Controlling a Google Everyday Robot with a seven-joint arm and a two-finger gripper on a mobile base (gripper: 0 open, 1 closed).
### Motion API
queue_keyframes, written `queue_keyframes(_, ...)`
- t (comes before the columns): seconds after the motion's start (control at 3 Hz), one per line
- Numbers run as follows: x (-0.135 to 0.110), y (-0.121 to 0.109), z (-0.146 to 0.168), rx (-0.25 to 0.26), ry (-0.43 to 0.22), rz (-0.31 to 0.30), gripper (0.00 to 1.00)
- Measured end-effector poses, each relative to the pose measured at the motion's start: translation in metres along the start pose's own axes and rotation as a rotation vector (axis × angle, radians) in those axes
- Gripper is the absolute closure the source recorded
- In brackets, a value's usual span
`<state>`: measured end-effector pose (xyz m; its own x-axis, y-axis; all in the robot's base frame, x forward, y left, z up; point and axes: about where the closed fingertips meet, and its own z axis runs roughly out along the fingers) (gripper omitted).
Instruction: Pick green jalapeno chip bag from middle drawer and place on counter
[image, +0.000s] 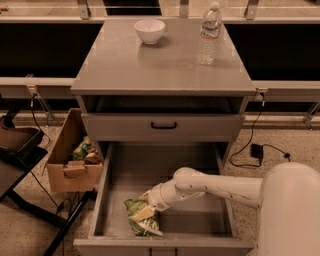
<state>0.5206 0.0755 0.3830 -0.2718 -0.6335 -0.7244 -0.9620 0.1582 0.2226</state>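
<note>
- The counter (125, 70) is our goal; the bowl (149, 30) and bottle (209, 35) sit toward its back.
- The drawer (135, 165) stands pulled out, letting us reach in from above.
- Our gripper (147, 209) sits low on the bag (136, 226), near the drawer's front; we cannot tell whether it grips yet.

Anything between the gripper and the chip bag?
Nothing; camera view shows the gripper down on the green jalapeno chip bag in the open drawer, no gap.
</note>
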Motion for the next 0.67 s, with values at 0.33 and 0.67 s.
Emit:
queue_keyframes(0.33,0.0,0.0,0.001,-0.001,-0.001,-0.002,0.8)
queue_keyframes(0.67,-0.016,0.002,-0.014,0.029,0.016,-0.017,1.0)
